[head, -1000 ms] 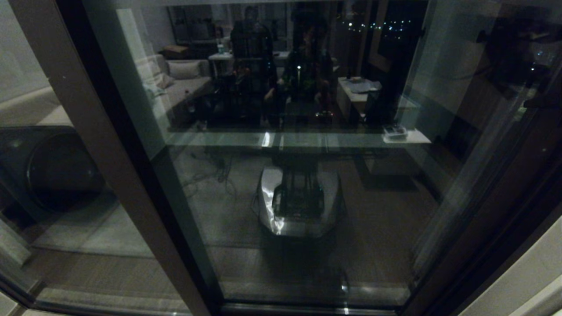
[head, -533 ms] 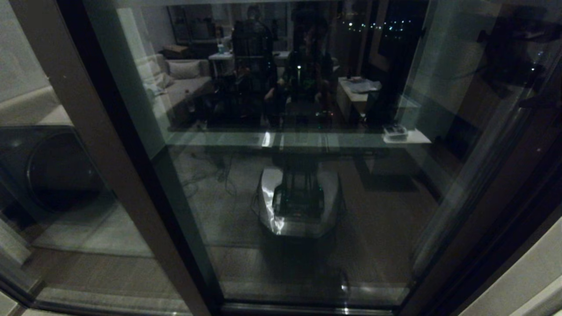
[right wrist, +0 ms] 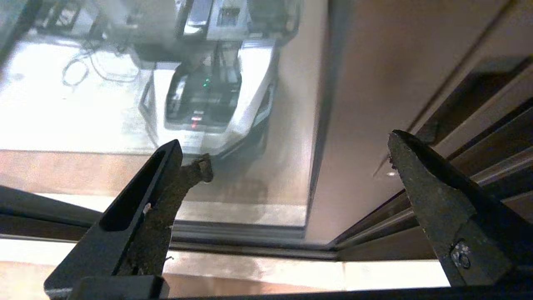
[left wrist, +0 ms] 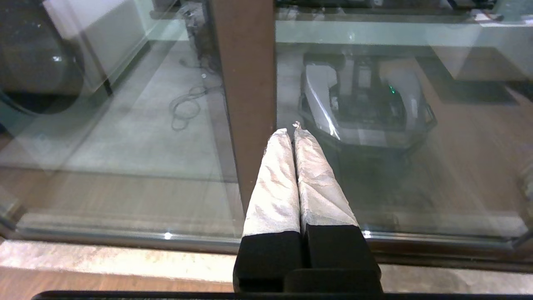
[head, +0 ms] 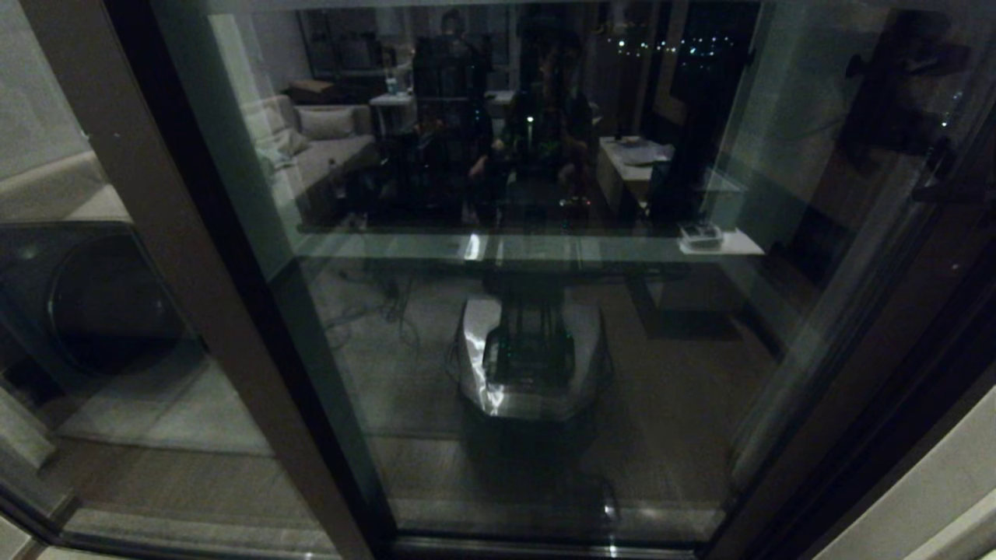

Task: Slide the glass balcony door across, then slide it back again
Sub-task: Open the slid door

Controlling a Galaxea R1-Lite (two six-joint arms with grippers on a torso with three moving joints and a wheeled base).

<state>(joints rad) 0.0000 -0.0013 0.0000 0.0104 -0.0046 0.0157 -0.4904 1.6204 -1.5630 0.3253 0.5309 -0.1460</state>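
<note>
The glass balcony door (head: 661,373) stands straight in front of the robot. Its big pane fills the middle of the head view, between the plain brown post (head: 179,257) on the left and the dark frame on the right. Over the last second the pane has hardly budged; the room's reflection has drifted only a hair to the right, too little for me to call it sliding.

What has changed is up in the right corner. There the dark bulk of the right arm (head: 895,93) has sunk a little and closed in on the door's right-hand edge. The right gripper (right wrist: 300,152) has its fingers spread wide, holding nothing, with the brown stile just beyond them (I can't say whether either finger touches it yet).

The left gripper (left wrist: 292,131) sits parked low before the brown post, its padded fingers pressed together on nothing.

To my eye the arm is still being lined up on the edge. The first slide across hasn't properly begun, and the return comes after that.
</note>
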